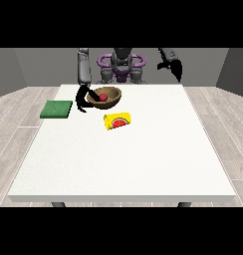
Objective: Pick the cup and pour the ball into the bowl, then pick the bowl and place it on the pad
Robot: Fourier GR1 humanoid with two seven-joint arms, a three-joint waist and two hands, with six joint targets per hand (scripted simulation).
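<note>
Wide white table (143,159), filling most of the view, bare over its near half. Behind its far edge, small at the top, the robot (121,62), with both arms reaching forward.

Brown bowl (111,98) on the far part of the table, tilted a little, directly against the hand at the view's left (83,99). That hand down at the bowl's rim on its left side, dark fingers hooked round the rim edge, thumb hanging lower beside the wall: grasping the bowl. Whether the bowl's base rests on the table or is just lifted cannot be told.

Green pad (57,109) flat on the table, further to the left of that same hand, near the table's left edge and apart from the bowl.

Yellow cup (118,120) with a watermelon picture, lying on its side, nearer the camera than the hand and a little to its right, just in front of the bowl, not touching it.

Hand at the view's right (175,67) raised above the far right corner, well away from every object, holding nothing; fingers pointing down, curl not discernible, so open or clenched cannot be told.

Red ball (102,96) inside the bowl, just right of the grasping fingers.
</note>
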